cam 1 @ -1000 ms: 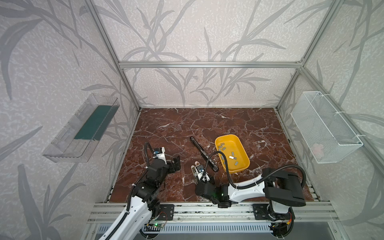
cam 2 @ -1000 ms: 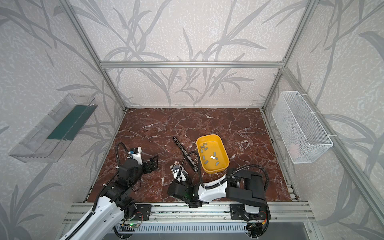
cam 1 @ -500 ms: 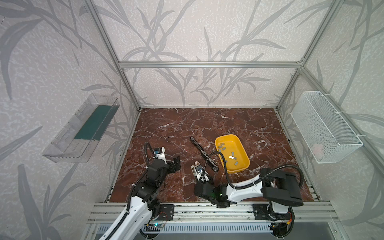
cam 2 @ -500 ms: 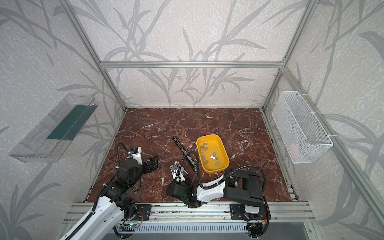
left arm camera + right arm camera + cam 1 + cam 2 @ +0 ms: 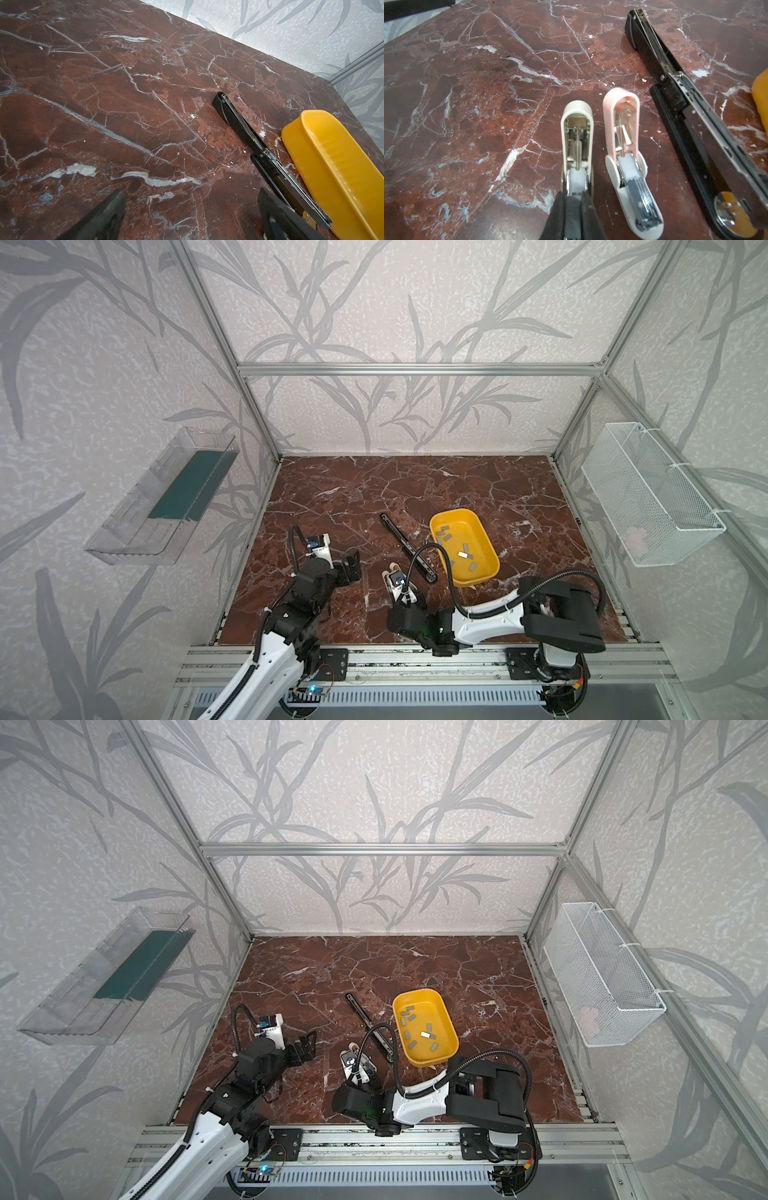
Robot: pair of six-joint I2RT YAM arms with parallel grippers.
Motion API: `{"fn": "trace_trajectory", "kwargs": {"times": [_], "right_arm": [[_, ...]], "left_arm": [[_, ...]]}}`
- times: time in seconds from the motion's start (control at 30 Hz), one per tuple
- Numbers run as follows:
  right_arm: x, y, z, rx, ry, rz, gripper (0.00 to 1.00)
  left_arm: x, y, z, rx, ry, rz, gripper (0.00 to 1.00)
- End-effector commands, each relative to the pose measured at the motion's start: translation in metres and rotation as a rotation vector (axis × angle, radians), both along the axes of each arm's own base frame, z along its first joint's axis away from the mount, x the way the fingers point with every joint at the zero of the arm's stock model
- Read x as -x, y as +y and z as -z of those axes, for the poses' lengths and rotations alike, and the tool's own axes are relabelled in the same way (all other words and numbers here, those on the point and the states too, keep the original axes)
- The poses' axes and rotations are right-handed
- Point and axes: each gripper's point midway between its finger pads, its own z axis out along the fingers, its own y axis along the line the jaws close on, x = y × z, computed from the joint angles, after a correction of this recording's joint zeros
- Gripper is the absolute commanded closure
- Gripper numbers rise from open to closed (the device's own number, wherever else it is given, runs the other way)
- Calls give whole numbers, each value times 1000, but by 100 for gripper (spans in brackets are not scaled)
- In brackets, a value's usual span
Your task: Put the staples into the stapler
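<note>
Right gripper (image 5: 574, 198): closed on a grey staple strip, over the lower end of a cream mini stapler (image 5: 577, 128), which lies opened flat on the marble table (image 5: 467, 104), low in the middle of both top views.
Left gripper (image 5: 191, 216): jaws spread wide and holding nothing, over bare marble, lower left of centre in both top views.
Staples (image 5: 462, 556): loose grey strips on the floor of the yellow tray (image 5: 453, 515), right of centre in both top views; one already picked up, in the right gripper.
Neighbours: a pink mini stapler (image 5: 623, 135) lies just beside the cream one; a long black stapler (image 5: 691, 116) lies open between the mini staplers and the tray.
Risk, picking: the strips are thin and lie flat, so the jaws may skid off one or lift two together.
Risk, reaching: the free arm would likely pass over the black stapler to reach the tray, and could knock it against the tray.
Risk, holding: nothing grips the stapler itself, so pressing a strip in may swivel the cream stapler into the pink one.
</note>
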Motion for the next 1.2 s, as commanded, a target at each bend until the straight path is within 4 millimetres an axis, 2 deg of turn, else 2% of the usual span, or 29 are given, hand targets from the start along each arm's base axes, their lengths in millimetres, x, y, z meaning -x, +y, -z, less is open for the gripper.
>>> {"fn": "trace_trajectory", "kwargs": {"times": [0.0, 0.67, 1.17], "right_arm": [[0, 5, -2, 3, -19, 6, 99], [-3, 1, -3, 18, -36, 27, 99], [-3, 2, 5, 35, -30, 26, 99]], "left_arm": [[-2, 0, -4, 21, -11, -15, 1], [-2, 0, -4, 21, -12, -14, 1], [-2, 0, -4, 22, -11, -14, 1]]}}
